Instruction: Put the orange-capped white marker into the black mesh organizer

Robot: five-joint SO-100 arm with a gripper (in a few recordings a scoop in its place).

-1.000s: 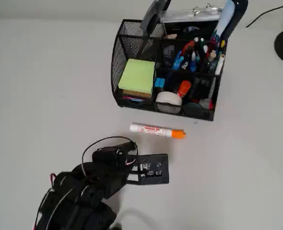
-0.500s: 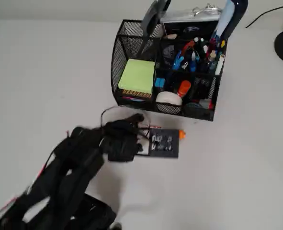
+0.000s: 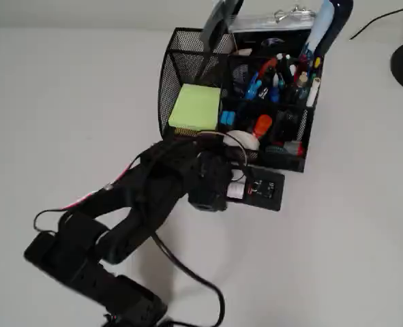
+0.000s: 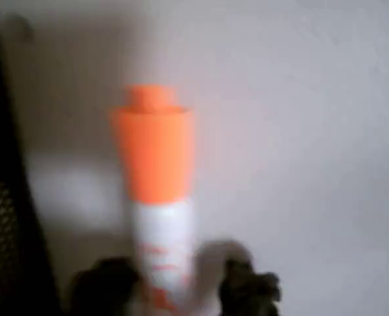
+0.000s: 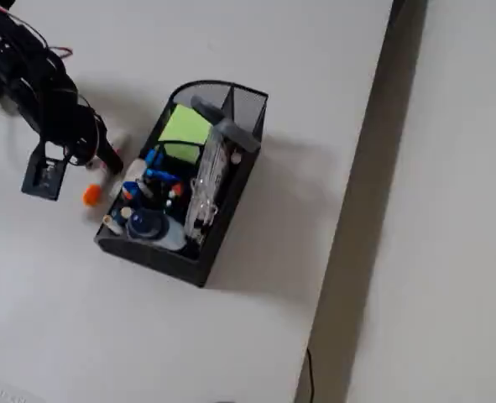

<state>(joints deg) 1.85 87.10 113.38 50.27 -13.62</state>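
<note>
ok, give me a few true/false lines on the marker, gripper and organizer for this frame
1. The orange-capped white marker lies on the table, outside the black mesh organizer. True.
2. In the wrist view, the gripper has a fingertip on each side of the marker's white barrel. True.
3. The marker's cap is blue. False: it is bright orange.
4. A yellow-green sticky note pad sits in one organizer compartment. True.
5. The organizer lies tipped on its side. False: it stands upright, its open compartments facing up.
6. The marker stands upright in a compartment. False: it lies flat beside the organizer.
</note>
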